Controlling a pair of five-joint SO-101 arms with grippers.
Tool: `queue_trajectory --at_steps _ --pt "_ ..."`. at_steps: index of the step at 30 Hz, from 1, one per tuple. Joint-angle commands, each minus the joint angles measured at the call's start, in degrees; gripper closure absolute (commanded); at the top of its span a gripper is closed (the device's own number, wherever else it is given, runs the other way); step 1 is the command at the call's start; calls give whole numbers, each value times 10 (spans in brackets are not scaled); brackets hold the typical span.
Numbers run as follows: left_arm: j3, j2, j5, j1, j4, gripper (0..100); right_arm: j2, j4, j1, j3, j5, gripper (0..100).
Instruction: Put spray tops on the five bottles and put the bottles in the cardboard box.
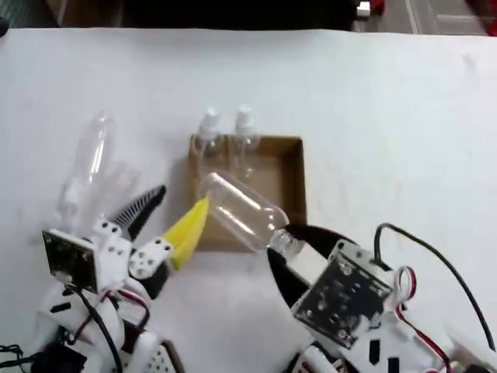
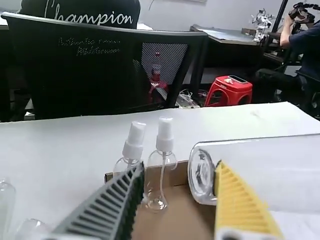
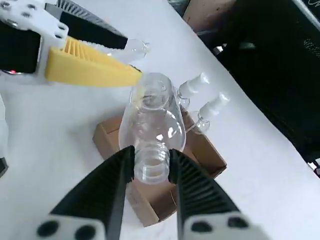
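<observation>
Right gripper (image 3: 150, 153): clamped on neck of capless clear plastic bottle (image 3: 152, 115). Light, slick, thin-walled; neck judged firmest hold. Left gripper (image 2: 178, 170): jaws apart.

**Setting.** A white table (image 1: 388, 93) spans the scene from left to right under even, diffuse light. Beyond its far edge stands a black chair (image 2: 100, 65) with a mesh back. Dark printed cloth (image 2: 80, 12) shows above its top rail. Farther off and to the right, a red plastic stool (image 2: 229, 90) sits on the floor, with a dark desk (image 2: 225, 36) behind it. A pale grey wall (image 2: 165, 10) closes the far side of the room.
</observation>
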State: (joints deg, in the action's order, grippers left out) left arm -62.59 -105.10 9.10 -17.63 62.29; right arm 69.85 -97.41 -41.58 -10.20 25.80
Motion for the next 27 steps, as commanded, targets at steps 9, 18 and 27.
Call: queue_trajectory --at_steps 9,18,27 --pt "-69 4 5 0 -12 781 -47 15 3 26 -10 982" --pt "-90 4 2 7 -22 781 -123 22 66 103 -7 982" --pt "-85 4 3 263 -23 785 -328 9 260 212 -11 982"
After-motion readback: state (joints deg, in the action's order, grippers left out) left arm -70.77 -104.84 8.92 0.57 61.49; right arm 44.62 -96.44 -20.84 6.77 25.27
